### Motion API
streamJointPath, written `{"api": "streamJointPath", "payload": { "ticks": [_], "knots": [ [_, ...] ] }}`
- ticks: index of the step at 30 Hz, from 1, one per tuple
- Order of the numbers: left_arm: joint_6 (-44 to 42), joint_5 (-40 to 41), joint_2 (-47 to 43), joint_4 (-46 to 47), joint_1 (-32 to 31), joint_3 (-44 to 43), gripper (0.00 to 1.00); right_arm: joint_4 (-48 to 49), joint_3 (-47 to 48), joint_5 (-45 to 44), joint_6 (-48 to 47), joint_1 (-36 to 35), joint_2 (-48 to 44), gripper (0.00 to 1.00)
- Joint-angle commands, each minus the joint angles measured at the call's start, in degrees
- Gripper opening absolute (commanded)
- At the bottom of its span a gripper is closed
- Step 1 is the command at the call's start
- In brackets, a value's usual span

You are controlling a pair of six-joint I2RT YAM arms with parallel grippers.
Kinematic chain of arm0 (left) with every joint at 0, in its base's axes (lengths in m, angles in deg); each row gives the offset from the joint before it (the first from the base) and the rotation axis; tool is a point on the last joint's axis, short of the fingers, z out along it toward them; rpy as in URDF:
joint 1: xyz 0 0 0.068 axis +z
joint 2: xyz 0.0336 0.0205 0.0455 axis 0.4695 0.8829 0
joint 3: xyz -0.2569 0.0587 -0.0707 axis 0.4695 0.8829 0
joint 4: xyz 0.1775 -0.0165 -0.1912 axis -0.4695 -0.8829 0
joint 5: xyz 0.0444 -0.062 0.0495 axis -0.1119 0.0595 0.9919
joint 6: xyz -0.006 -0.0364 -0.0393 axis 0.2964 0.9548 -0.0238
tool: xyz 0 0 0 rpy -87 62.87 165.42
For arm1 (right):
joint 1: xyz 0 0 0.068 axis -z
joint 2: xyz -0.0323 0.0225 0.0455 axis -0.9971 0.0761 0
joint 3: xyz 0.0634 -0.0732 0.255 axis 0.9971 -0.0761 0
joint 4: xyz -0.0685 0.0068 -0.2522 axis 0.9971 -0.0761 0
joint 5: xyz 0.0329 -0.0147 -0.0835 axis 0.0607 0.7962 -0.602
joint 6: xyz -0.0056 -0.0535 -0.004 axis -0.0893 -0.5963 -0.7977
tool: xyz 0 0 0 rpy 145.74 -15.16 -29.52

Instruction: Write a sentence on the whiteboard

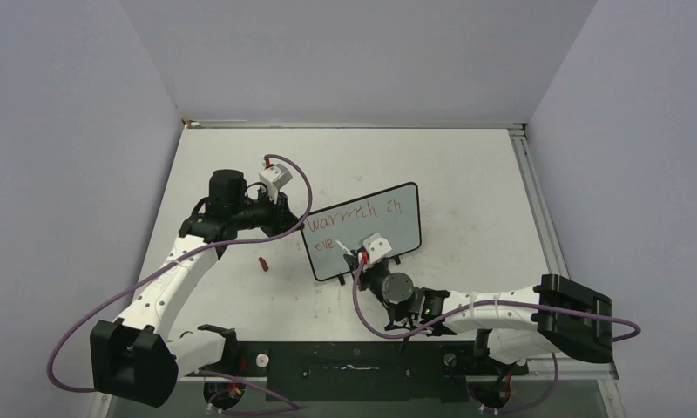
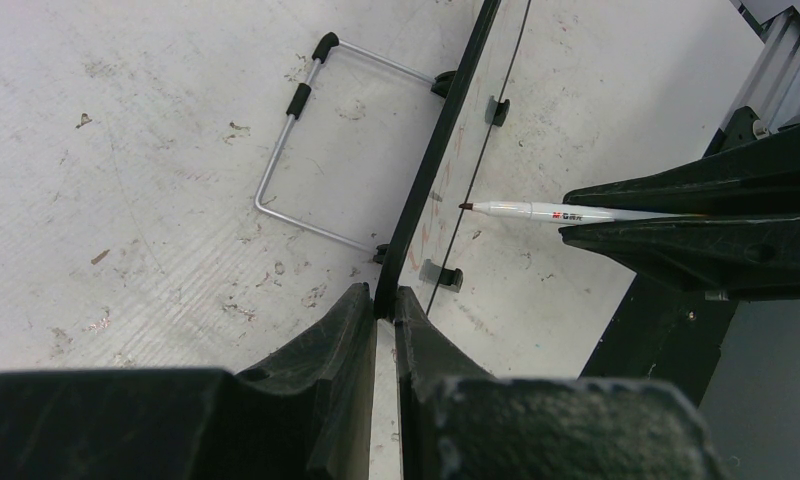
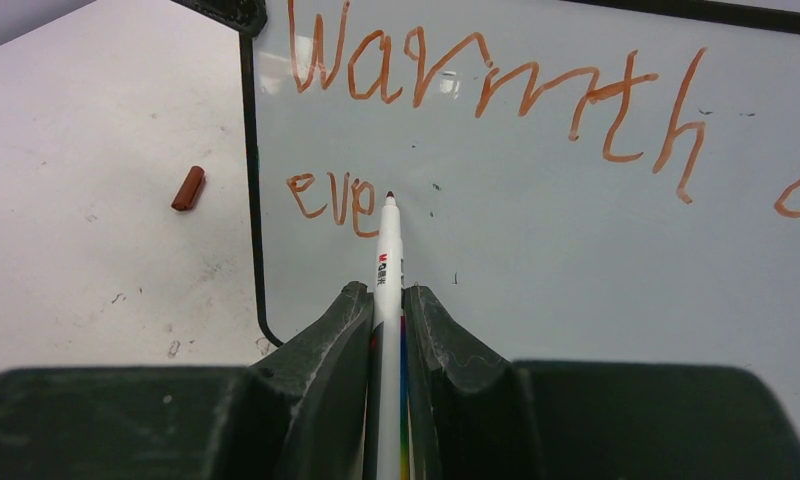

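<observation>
Nearest us, the right pincer (image 3: 388, 300) clenches a slim white marker pen (image 3: 388, 245), its red tip just ahead at the black-framed grey-white whiteboard (image 3: 576, 250) beside "eve" of the red handwritten sentence (image 3: 476, 80); beyond, the left pincer (image 2: 384, 300) grips the board's edge, we judge to steady it.

Left arm (image 1: 175, 279) reaches forward, elbow bent, left gripper (image 2: 384, 300) pinched tight on the whiteboard (image 1: 393, 231) edge. Right arm (image 1: 493, 309) stretches low and leftward along the front, right gripper (image 3: 386, 300) clamped on the marker (image 3: 388, 240), aimed forward.
</observation>
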Motion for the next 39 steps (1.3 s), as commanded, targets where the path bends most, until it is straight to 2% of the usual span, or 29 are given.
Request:
{"api": "streamJointPath", "payload": {
  "ticks": [1,39],
  "knots": [
    [-1.19,1.71,0.23,-2.41,0.26,0.22,0.00,4.23,2.74,-0.25,-1.49,-0.25,1.30,0.05],
    [-1.08,1.73,-0.11,-2.40,0.27,0.31,0.00,1.35,0.24,-4.93,2.78,-0.25,3.32,0.05]
  ]
}}
